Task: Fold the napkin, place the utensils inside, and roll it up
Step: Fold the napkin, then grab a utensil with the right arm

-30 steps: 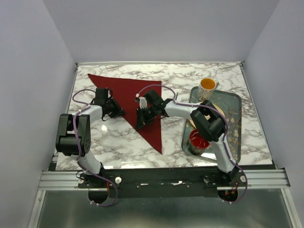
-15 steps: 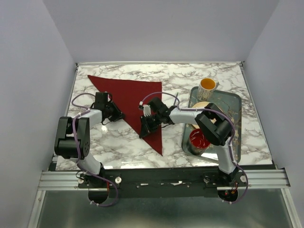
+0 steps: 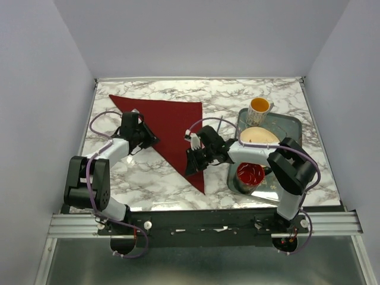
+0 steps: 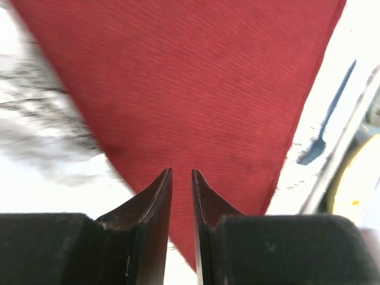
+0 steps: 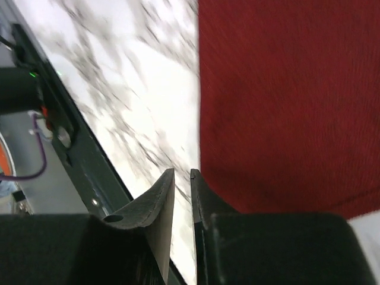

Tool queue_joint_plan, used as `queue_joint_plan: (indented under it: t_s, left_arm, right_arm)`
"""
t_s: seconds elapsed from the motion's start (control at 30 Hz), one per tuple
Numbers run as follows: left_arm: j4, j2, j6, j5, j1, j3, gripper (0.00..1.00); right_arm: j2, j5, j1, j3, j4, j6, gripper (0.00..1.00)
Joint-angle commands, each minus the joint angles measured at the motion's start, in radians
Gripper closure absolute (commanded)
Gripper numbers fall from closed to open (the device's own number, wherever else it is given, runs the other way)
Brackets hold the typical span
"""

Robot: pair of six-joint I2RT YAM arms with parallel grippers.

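Showing narrow empty gap: left pincer over napkin, right pincer at napkin edge.

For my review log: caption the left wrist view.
Left pincer, jaws narrowly apart, over the maroon napkin; blue fork lies beside it.

Right gripper now sits at the napkin's right edge near the front tip, no longer mid-cloth. Right elbow is farther right, left elbow nearer.
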Motion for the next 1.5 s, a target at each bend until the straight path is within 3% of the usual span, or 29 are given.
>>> queue_joint_plan:
  t_s: [0.0,0.3,0.5,0.67,0.9,1.0,1.03,1.13,1.3,1.47]
  left_arm:
    - [0.070,0.095,-0.068,0.071,-0.006,0.003,0.72]
    - [0.087,0.224,-0.082,0.069,0.134,0.069,0.72]
    - [0.027,0.221,-0.053,0.106,0.160,0.169,0.70]
    - [-0.040,0.168,0.015,0.069,0.169,0.215,0.63]
    - [-0.026,0.223,0.004,0.175,0.200,0.267,0.59]
    - [-0.011,0.223,0.006,0.181,0.154,0.281,0.59]
    - [-0.041,0.212,0.019,0.131,0.131,0.287,0.58]
    - [-0.074,0.166,0.064,0.081,0.036,0.300,0.52]
    - [-0.101,0.070,0.107,0.012,-0.067,0.295,0.41]
    - [-0.137,0.016,0.119,-0.011,-0.128,0.313,0.37]
  right_arm:
    - [-0.017,0.035,0.005,-0.129,0.029,-0.008,0.75]
    - [-0.089,0.130,0.005,-0.260,0.050,-0.027,0.75]
    - [-0.141,0.120,0.004,-0.215,-0.002,-0.056,0.73]
    - [-0.195,0.126,0.005,-0.174,-0.046,-0.076,0.68]
    - [-0.158,0.152,-0.002,-0.119,-0.072,-0.056,0.57]
    - [-0.184,0.213,-0.033,-0.060,-0.117,-0.006,0.45]
    - [-0.190,0.295,-0.041,-0.044,-0.152,0.010,0.36]
    - [-0.193,0.446,-0.077,0.042,-0.271,0.057,0.26]
    - [-0.207,0.498,-0.172,0.113,-0.378,0.137,0.22]
    - [-0.224,0.551,-0.258,0.153,-0.382,0.122,0.20]
